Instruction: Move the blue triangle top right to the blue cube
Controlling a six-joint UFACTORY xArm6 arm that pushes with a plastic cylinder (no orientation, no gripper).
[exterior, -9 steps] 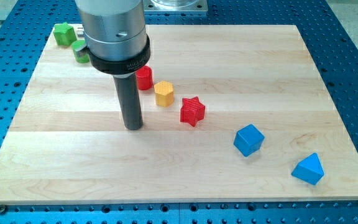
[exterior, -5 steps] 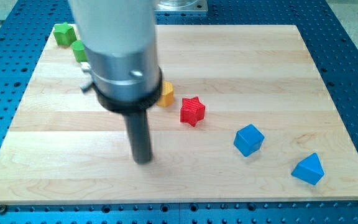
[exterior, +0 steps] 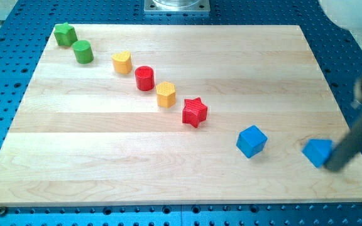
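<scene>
While my rod leans in blurred from the view's right, my tip (exterior: 333, 167) touches the blue triangle (exterior: 317, 152) near the table's (exterior: 168, 176) lower-right edge, right of the blue cube (exterior: 251, 140).

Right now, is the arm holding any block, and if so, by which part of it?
Nothing is held: the arm has no hand, only a rod. My tip is against the right side of the blue triangle, which lies right of the blue cube.

Pale, matt wooden board (exterior: 187, 63) with visible grain; perforated blue metal table (exterior: 357, 56) beneath.
</scene>
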